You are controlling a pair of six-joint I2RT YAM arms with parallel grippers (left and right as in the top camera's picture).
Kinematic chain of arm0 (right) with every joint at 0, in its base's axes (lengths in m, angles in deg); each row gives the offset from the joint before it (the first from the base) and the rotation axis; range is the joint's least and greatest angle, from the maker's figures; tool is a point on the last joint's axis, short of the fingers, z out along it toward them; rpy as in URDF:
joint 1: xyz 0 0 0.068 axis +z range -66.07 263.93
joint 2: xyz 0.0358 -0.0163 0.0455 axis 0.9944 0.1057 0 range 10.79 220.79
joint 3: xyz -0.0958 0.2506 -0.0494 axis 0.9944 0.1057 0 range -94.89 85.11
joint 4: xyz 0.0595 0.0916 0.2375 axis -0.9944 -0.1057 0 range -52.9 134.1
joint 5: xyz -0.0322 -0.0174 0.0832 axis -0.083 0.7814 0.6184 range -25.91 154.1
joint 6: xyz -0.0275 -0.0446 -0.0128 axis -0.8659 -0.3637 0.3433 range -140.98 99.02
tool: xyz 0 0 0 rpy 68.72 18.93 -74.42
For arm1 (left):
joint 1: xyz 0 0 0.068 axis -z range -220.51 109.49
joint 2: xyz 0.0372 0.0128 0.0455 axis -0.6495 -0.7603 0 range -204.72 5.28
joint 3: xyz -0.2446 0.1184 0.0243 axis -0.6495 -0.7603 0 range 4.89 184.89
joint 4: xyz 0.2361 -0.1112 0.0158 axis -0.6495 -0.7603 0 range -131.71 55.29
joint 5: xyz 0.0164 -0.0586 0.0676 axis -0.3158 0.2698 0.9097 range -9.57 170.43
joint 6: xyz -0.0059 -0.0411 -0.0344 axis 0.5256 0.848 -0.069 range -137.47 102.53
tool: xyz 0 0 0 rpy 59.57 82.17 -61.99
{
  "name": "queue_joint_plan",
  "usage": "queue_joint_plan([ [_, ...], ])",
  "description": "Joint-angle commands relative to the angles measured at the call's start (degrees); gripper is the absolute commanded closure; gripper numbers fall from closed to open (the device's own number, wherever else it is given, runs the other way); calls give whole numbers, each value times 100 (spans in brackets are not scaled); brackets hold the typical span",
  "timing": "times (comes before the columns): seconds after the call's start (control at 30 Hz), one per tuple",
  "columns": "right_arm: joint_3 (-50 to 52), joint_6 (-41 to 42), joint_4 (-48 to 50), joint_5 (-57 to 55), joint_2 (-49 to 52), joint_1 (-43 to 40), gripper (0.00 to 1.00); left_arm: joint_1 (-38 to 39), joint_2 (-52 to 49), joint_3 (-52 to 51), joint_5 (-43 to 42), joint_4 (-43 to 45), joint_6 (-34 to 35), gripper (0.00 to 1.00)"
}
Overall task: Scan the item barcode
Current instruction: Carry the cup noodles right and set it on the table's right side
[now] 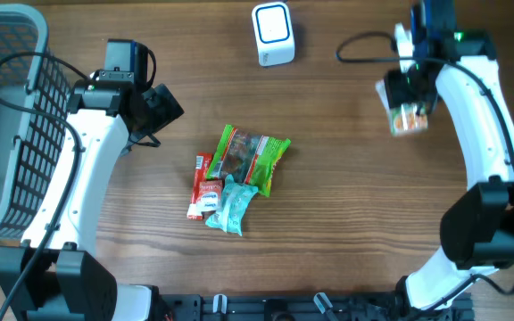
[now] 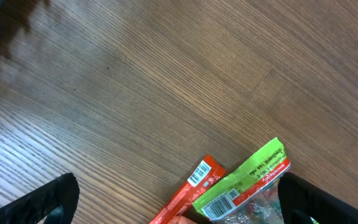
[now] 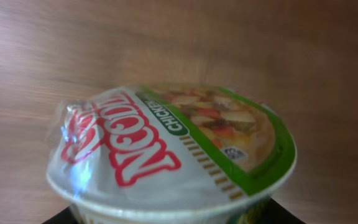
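Now — right claw (image 1: 408, 100) holds noodle cup (image 3: 173, 149) | left claw (image 1: 168, 108) wide | snack packets (image 1: 239, 169) between arms | scanner (image 1: 273, 34) apart

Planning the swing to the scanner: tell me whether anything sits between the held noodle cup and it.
Nothing on the table does. Between the noodle cup in the right hand and the white scanner there is bare wood, though the arm's black cable loops out that way. The snack packets lie off that line.
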Motion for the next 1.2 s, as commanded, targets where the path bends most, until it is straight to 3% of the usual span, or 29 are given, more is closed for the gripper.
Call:
queue_joint_plan([
  [0.0, 1187, 254, 623, 286, 87, -284, 44, -31, -2, 81, 13, 15, -87, 0],
  [0.03, 1399, 328, 798, 291, 87, -337, 25, -31, -2, 81, 13, 15, -87, 0],
  [0.1, 1408, 337, 787, 291, 85, -437, 17, -31, -2, 81, 13, 15, -87, 0],
  [0.17, 1071, 337, 527, 310, 0, -490, 9, -31, -2, 81, 13, 15, -87, 0],
  [0.3, -461, 278, -739, 787, -61, -402, 9, -31, -2, 81, 15, 15, -87, 0],
  [0.4, -999, 595, -1403, 949, -236, -387, 25, -31, -2, 81, 13, 15, -87, 0],
  [0.47, -999, 623, -1362, 1300, -256, -387, 62, -31, -2, 81, 13, 15, -87, 0],
  [0.53, -866, 190, -1191, 2671, -251, -348, 64, -31, -2, 81, 15, 15, -87, 0],
  [0.6, -682, -111, -1104, 3895, -251, -201, 50, -31, -2, 81, 13, 15, -87, 0],
  [0.73, -63, 251, -334, 4225, -251, 662, 23, -31, -2, 81, 13, 15, -87, 0],
  [0.83, 621, 507, 734, 4013, -251, 1484, 17, -31, -2, 81, 13, 15, -87, 0],
  [0.97, 1709, 2074, 2382, 3021, -251, 2597, 17, -31, -2, 81, 13, 15, -87, 0],
  [1.03, 2006, 3049, 2577, 2232, -251, 3084, 18, -31, -2, 81, 13, 15, -87, 0],
  [1.13, 2188, 4004, 2468, 1316, -251, 3554, 9, -31, -2, 81, 13, 15, -87, 0],
  [1.17, 2197, 4124, 2452, 1300, -251, 3637, 1, -31, -2, 81, 13, 15, -87, 0],
])
